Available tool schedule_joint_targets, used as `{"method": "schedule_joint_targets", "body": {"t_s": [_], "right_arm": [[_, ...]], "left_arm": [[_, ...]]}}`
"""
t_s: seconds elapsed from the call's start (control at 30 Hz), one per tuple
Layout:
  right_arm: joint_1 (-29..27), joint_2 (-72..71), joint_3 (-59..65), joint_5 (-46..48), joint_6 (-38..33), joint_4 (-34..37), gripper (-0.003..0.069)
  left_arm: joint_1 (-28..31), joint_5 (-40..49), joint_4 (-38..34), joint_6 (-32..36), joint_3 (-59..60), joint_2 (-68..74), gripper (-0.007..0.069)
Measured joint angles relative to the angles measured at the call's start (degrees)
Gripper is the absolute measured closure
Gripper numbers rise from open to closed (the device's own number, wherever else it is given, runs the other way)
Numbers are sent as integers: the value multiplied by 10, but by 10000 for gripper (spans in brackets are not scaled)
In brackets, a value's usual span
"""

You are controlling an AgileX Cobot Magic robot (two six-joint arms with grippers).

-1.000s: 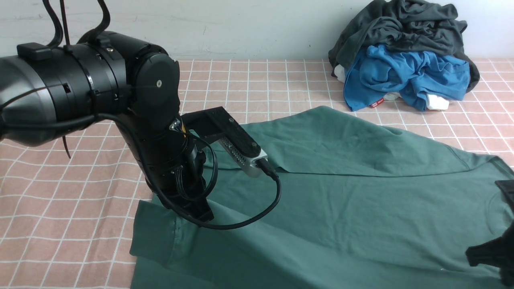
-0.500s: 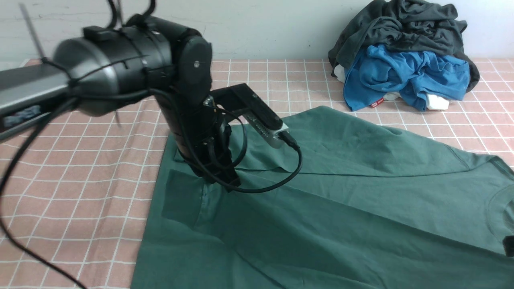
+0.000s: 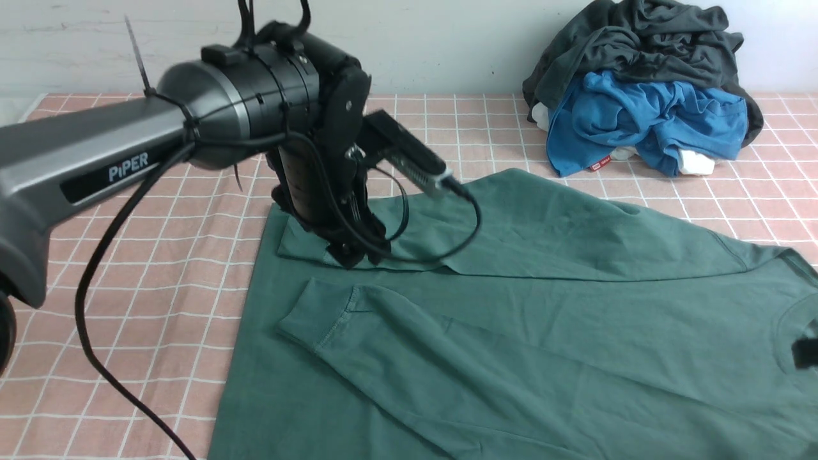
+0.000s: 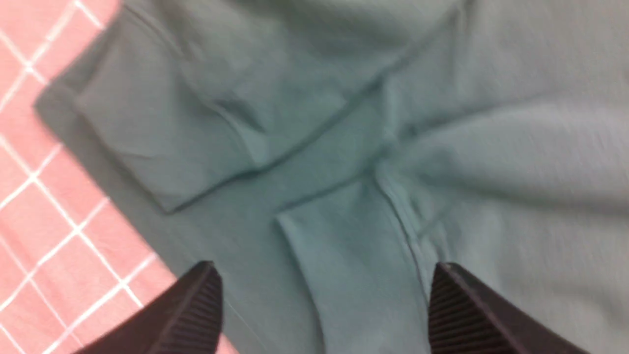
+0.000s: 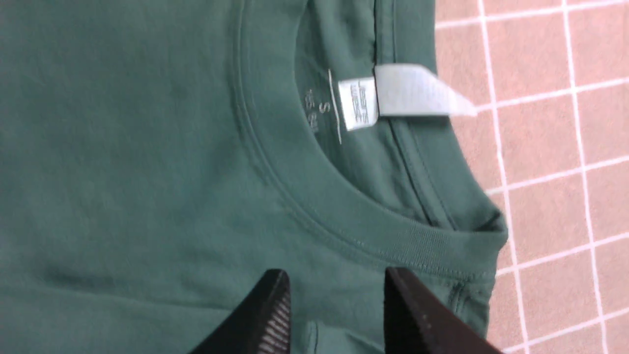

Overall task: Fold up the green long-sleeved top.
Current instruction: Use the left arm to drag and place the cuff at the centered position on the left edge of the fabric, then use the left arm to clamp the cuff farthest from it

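Observation:
The green long-sleeved top (image 3: 543, 332) lies flat across the pink checked table, with both sleeves laid over its body. The near sleeve's ribbed cuff (image 3: 316, 319) lies free, and it also shows in the left wrist view (image 4: 344, 246). My left gripper (image 3: 353, 257) hovers just beyond it, over the far sleeve's cuff (image 3: 300, 239), open and empty (image 4: 324, 280). My right gripper (image 5: 336, 282) is open and empty just above the cloth beside the round ribbed collar (image 5: 344, 221) and its white label (image 5: 393, 93). Only a black piece of it (image 3: 805, 351) shows in the front view.
A pile with a dark grey garment (image 3: 639, 38) over a bright blue garment (image 3: 645, 118) with a red tag sits at the back right against the wall. The pink checked tablecloth (image 3: 160, 287) shows bare on the left. The left arm's cable (image 3: 108, 358) hangs over it.
My left gripper carried the near sleeve's cuff from the near left across the body and let it go. My right gripper rose at the right edge.

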Motion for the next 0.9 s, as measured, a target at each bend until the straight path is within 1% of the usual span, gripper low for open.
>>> {"method": "schedule_joint_targets", "body": {"t_s": [0.03,0.07,0.13,0.17,0.2,0.27,0.33,0.47,0.6,0.67,0.77,0.8,0.87,0.9], "right_arm": [[0,0,-13,2,0,0,363],[0,0,-16,2,0,0,361],[0,0,-49,2,-4,10,344],[0,0,-65,2,-12,19,341],[0,0,-65,2,-14,19,340],[0,0,-87,-6,-40,43,340],[0,0,-91,-16,-59,57,340],[0,1,-93,-27,-85,78,340],[0,7,-93,-28,-95,82,340],[0,10,-93,-28,-96,82,340],[0,10,-93,-29,-96,83,340],[0,10,-93,-30,-96,83,340],[0,10,-93,-30,-96,84,339],[0,10,-93,-30,-96,84,339]], "left_arm": [[11,0,-7,-7,-10,3,82],[13,0,-8,-8,-10,4,80],[50,-1,-36,-15,-37,20,70],[70,-3,-55,-15,-47,32,69],[73,-3,-55,-15,-49,34,69],[112,-20,-95,-13,-69,69,69],[129,-39,-118,-7,-82,94,69],[144,-72,-147,-5,-104,145,69],[147,-84,-152,-5,-127,188,69],[147,-85,-154,-5,-131,198,81],[147,-84,-155,-5,-135,200,136],[147,-78,-158,-5,-135,200,188],[147,-68,-165,-5,-136,200,323],[147,-67,-165,-5,-136,200,337]]}}
